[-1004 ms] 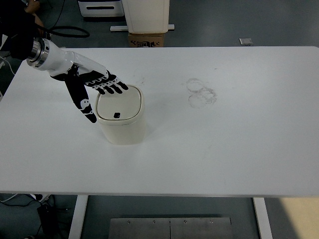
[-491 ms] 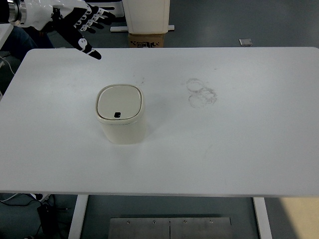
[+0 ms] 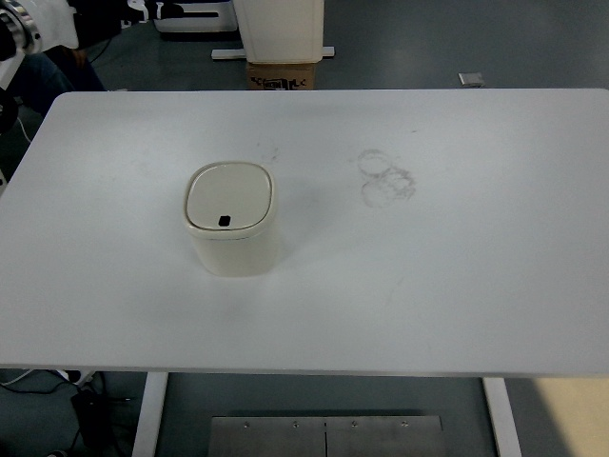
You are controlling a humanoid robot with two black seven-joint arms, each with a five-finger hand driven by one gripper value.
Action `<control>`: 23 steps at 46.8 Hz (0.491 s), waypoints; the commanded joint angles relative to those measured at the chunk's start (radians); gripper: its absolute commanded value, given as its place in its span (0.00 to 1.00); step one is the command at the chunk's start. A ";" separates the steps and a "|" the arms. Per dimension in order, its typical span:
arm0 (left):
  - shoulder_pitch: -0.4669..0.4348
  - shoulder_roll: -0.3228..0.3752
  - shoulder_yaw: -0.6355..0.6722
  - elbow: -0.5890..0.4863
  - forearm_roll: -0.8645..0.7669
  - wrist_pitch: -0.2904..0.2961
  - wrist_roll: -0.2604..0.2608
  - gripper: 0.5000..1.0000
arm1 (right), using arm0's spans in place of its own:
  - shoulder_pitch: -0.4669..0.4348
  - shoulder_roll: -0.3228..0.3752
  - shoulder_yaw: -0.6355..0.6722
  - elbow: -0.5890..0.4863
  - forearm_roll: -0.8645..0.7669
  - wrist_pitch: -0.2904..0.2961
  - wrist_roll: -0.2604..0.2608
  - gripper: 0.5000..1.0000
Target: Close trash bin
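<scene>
A cream trash bin [image 3: 231, 221] stands upright on the white table [image 3: 457, 267], left of the middle. Its lid lies flat and shut on top, with a small dark latch at the front. My left arm [image 3: 38, 24] shows only as a white forearm piece in the top left corner, high off the table and far from the bin. The hand beyond it blends into a dark patch. Nothing touches the bin. The right arm is out of view.
Faint ring marks [image 3: 385, 177] stain the table right of the bin. Beyond the far edge stand a cardboard box [image 3: 282, 74] and a white cabinet [image 3: 279, 27]. A small grey object [image 3: 470, 79] lies on the floor.
My left hand lifted off the bin's far left rim and drew back up and left, until only the forearm shows in the corner. The bin has not moved.
</scene>
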State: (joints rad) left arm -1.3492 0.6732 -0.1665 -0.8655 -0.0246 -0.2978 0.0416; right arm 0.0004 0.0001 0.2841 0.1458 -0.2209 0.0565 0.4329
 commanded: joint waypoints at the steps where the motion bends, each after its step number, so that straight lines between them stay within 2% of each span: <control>1: 0.097 -0.035 -0.071 0.045 -0.034 0.012 -0.002 1.00 | 0.000 0.000 0.001 0.000 0.000 -0.001 0.000 0.98; 11: 0.266 -0.168 -0.257 0.190 -0.038 0.020 -0.015 1.00 | 0.000 0.000 0.001 0.000 0.000 0.000 0.000 0.98; 16: 0.286 -0.247 -0.283 0.318 -0.023 -0.004 -0.086 1.00 | 0.001 0.000 0.000 0.000 0.000 0.000 0.000 0.98; 23: 0.288 -0.310 -0.291 0.408 -0.032 -0.020 -0.109 1.00 | 0.004 0.000 0.000 0.017 -0.001 0.013 0.000 0.98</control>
State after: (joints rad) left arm -1.0618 0.3814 -0.4541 -0.4803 -0.0472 -0.3165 -0.0611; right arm 0.0018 0.0000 0.2831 0.1476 -0.2245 0.0590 0.4324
